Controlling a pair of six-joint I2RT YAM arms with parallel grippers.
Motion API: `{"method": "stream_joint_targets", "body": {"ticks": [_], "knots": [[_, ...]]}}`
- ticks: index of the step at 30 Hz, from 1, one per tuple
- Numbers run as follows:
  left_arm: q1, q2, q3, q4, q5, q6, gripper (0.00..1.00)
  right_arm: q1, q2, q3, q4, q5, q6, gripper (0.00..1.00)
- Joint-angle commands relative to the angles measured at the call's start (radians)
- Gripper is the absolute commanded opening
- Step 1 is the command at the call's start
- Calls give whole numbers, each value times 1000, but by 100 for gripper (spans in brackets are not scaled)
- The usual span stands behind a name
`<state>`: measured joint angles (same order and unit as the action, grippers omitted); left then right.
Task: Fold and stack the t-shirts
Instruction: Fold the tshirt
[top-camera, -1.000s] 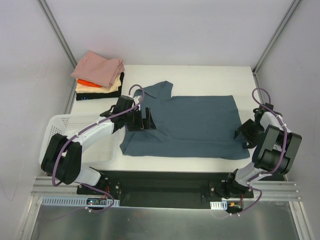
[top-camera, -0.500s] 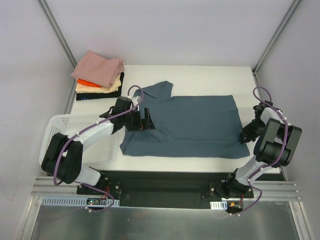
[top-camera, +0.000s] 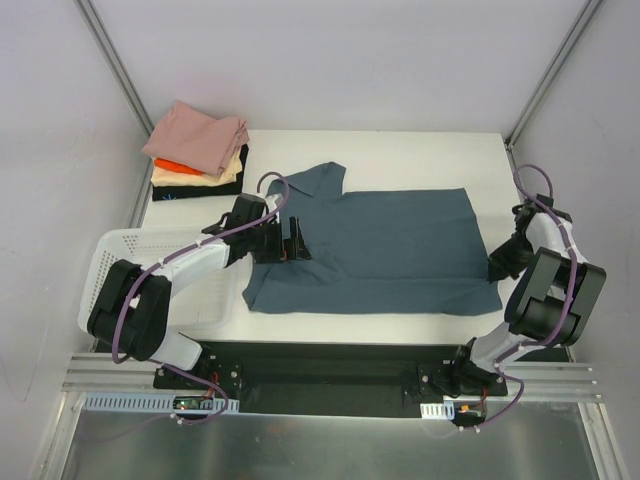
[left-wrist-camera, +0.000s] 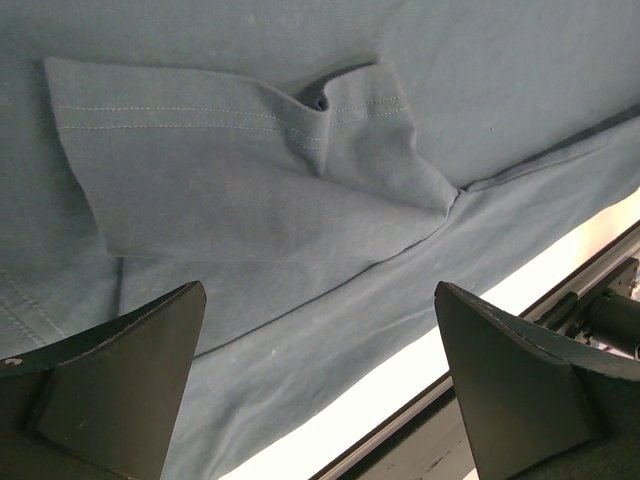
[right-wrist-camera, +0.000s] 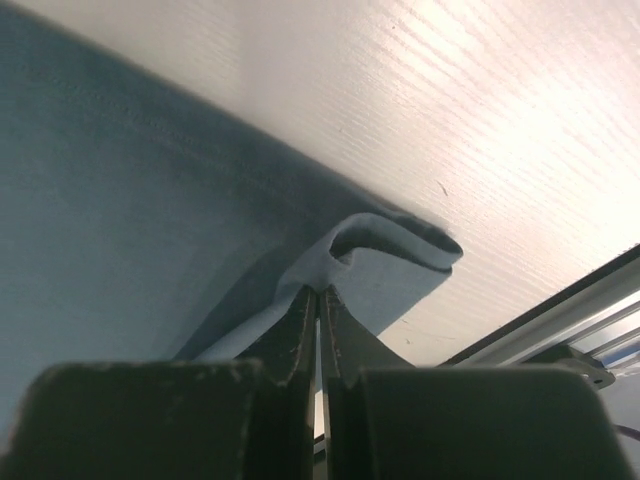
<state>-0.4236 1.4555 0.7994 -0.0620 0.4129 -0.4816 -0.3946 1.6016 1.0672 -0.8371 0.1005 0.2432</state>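
The slate-blue t-shirt (top-camera: 390, 250) lies spread flat across the table's middle. One sleeve (left-wrist-camera: 250, 170) is folded in over its body. My left gripper (top-camera: 292, 240) hovers open over the shirt's left part, both fingers wide apart with nothing between them (left-wrist-camera: 320, 300). My right gripper (top-camera: 497, 270) is shut on the shirt's near right hem corner (right-wrist-camera: 390, 260); the cloth bunches up in a small loop just past the closed fingertips (right-wrist-camera: 318, 292). Folded t-shirts (top-camera: 200, 150), pink on top over orange, cream and black, are stacked at the back left corner.
A white lattice basket (top-camera: 120, 260) sits at the left edge under my left arm. The table's near edge and a black rail (left-wrist-camera: 600, 300) run just past the shirt's hem. Grey walls close in on both sides.
My right gripper has closed on the shirt's near right corner and drawn it slightly rightward. The left arm has barely moved and stays open.
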Motion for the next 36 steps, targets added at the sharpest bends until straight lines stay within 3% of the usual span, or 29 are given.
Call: {"method": "stream_joint_targets", "body": {"ticks": [1, 6, 9, 12, 13, 14, 19, 22, 23, 26, 27, 28, 30, 36], "knots": [[9, -3, 6, 27, 33, 0, 99, 0, -29, 53, -23, 24, -16, 1], [9, -7, 1, 27, 33, -3, 99, 13, 46, 88, -7, 5, -18, 3], [9, -11, 6, 28, 32, -2, 99, 19, 92, 112, 7, 7, -13, 15], [9, -17, 23, 27, 46, 0, 99, 39, 100, 138, -7, 22, -16, 44], [9, -21, 27, 27, 52, -2, 99, 43, 89, 149, -13, 36, -16, 75], [9, -20, 35, 25, 53, -5, 99, 49, 74, 157, -17, 50, -16, 96], [3, -6, 98, 13, 40, -29, 99, 100, -90, 159, -25, 126, -22, 97], [-27, 22, 156, -30, -15, -16, 99, 167, -215, 126, 25, 95, -54, 96], [-36, 31, 178, -50, -37, -8, 99, 184, -248, 85, 68, 40, -74, 97], [-49, 52, 230, -137, -111, -15, 99, 214, -354, -5, 330, -394, -105, 96], [-49, 49, 230, -150, -134, -18, 99, 224, -358, -45, 402, -577, -88, 96], [-49, 28, 224, -159, -140, -31, 99, 240, -345, -56, 532, -652, -69, 97], [-49, -6, 189, -160, -154, -51, 99, 345, -294, -30, 616, -744, -83, 97], [-44, -170, 42, -164, -200, -112, 99, 736, 2, 233, 480, -693, -320, 97]]}}
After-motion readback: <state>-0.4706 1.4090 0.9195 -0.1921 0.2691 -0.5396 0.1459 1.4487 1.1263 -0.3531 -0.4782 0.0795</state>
